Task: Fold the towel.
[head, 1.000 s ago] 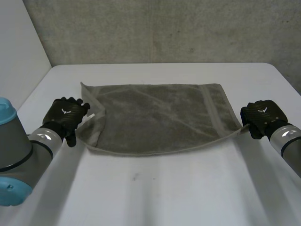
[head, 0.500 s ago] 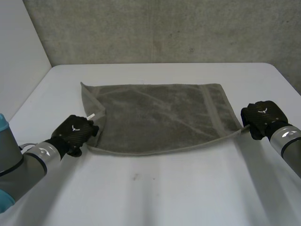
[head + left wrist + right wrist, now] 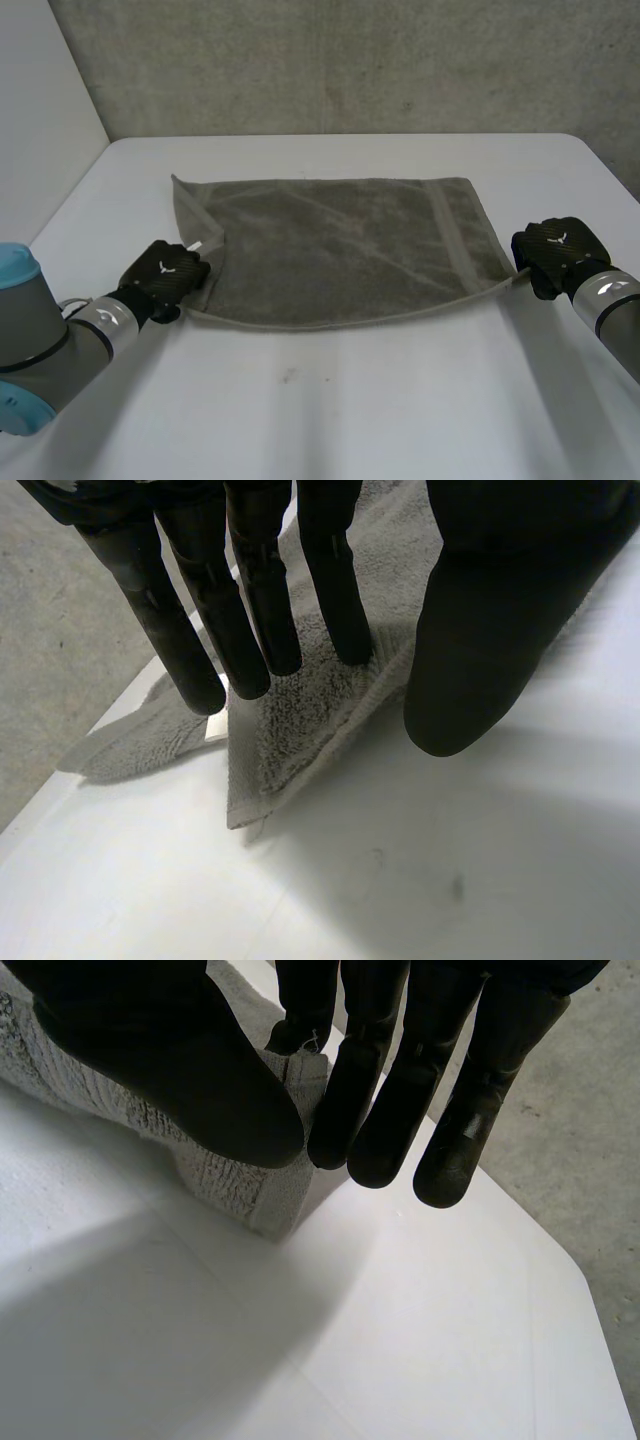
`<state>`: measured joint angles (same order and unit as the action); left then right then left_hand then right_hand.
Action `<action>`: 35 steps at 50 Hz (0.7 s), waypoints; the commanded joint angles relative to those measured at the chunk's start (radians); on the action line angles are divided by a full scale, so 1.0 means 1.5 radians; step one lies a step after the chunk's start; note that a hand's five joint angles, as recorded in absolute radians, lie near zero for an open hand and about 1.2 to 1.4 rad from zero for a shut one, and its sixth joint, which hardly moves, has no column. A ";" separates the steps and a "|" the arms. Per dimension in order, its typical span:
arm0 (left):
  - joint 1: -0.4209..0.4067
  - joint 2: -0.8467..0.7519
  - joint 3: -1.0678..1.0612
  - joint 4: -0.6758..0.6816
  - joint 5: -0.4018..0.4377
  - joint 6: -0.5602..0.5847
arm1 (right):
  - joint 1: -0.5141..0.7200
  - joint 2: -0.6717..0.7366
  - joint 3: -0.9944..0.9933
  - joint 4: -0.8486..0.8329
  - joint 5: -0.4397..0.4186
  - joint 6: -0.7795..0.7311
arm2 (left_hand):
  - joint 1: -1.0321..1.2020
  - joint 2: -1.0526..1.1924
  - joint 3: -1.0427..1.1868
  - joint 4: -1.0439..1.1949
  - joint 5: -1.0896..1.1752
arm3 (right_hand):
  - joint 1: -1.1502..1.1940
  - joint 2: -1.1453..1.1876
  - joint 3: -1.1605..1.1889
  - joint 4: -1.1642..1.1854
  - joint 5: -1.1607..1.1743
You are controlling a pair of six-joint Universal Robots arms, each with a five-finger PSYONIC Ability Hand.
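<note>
A grey towel point(image 3: 330, 250) lies spread on the white table point(image 3: 350, 400), its left edge turned over in a narrow flap. My left hand point(image 3: 168, 275) is at the near left corner. In the left wrist view its straight fingers point(image 3: 250, 610) rest on top of the towel point(image 3: 300, 710), and the thumb point(image 3: 480, 630) hangs just off the edge over the table, apart from the cloth. My right hand point(image 3: 555, 250) is at the near right corner. There the thumb point(image 3: 180, 1070) and fingers point(image 3: 390, 1110) pinch the towel's corner point(image 3: 240, 1185) between them.
A small white label point(image 3: 196, 247) sticks out of the folded flap by the left hand. A concrete wall point(image 3: 350, 60) stands behind the table. The table's far edge and the wall lie beyond the right hand.
My left hand has moved from the towel's left edge to its near left corner, and its fingers have come down onto the cloth. The right hand has stayed still.
</note>
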<state>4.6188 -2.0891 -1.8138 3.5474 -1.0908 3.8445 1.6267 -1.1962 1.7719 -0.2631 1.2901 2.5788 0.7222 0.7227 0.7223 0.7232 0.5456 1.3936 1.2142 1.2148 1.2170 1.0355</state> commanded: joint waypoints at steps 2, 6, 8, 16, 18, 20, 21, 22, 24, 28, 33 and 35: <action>-0.001 -0.011 0.010 0.000 0.000 0.000 | 0.000 0.001 -0.001 -0.002 0.001 0.000 | 0.072 0.072 0.072 0.071 0.073 | 0.002 0.121 0.121 0.120 0.124; -0.004 -0.026 0.022 0.002 0.000 0.000 | 0.000 0.001 0.000 -0.003 0.001 0.001 | 0.345 0.344 0.345 0.344 0.346 | 0.002 0.121 0.121 0.120 0.124; -0.005 -0.029 0.027 0.004 -0.001 -0.001 | 0.000 0.000 -0.001 -0.003 0.001 0.001 | 0.448 0.448 0.448 0.448 0.450 | 0.002 0.121 0.121 0.120 0.124; -0.013 0.010 0.043 -0.002 -0.018 0.008 | -0.001 -0.018 -0.022 0.009 0.007 0.003 | 0.449 0.449 0.449 0.449 0.451 | 0.002 0.121 0.121 0.120 0.124; -0.014 0.046 0.042 -0.004 -0.026 0.009 | 0.001 -0.044 -0.037 0.026 0.013 0.001 | 0.449 0.449 0.449 0.449 0.451 | 0.002 0.121 0.121 0.120 0.124; -0.014 0.097 0.036 -0.009 -0.045 0.009 | 0.001 -0.065 -0.047 0.049 0.015 0.001 | 0.449 0.449 0.449 0.449 0.451 | 0.002 0.121 0.121 0.120 0.124; -0.017 0.148 0.032 -0.021 -0.069 0.010 | 0.002 -0.090 -0.064 0.080 0.016 0.000 | 0.449 0.449 0.449 0.449 0.451 | 0.002 0.121 0.121 0.120 0.124; -0.023 0.192 0.031 -0.044 -0.090 0.011 | 0.002 -0.090 -0.065 0.080 0.016 0.000 | 0.449 0.449 0.449 0.449 0.451 | 0.002 0.121 0.121 0.120 0.124; -0.028 0.234 0.031 -0.073 -0.105 0.011 | 0.002 -0.145 -0.098 0.161 0.016 -0.004 | 0.449 0.449 0.449 0.449 0.451 | 0.002 0.121 0.121 0.120 0.124; -0.029 0.308 0.030 -0.144 -0.118 0.011 | 0.001 -0.181 -0.129 0.249 0.015 -0.016 | 0.449 0.449 0.449 0.449 0.451 | 0.002 0.121 0.121 0.120 0.124; -0.029 0.389 0.011 -0.346 -0.125 0.045 | -0.006 -0.206 -0.146 0.356 0.015 -0.068 | 0.449 0.449 0.449 0.449 0.451 | 0.002 0.121 0.121 0.120 0.124; -0.029 0.406 0.000 -0.393 -0.128 0.068 | -0.010 -0.217 -0.142 0.382 0.015 -0.092 | 0.449 0.449 0.449 0.449 0.451 | 0.002 0.121 0.121 0.120 0.124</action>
<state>4.5751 -1.5890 -1.7749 3.2496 -1.2713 3.8709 1.6252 -1.4761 1.5729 0.1519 1.3140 2.5300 1.1667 1.2175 1.2162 1.2167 1.0202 1.3936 1.2142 1.2148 1.2170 1.0355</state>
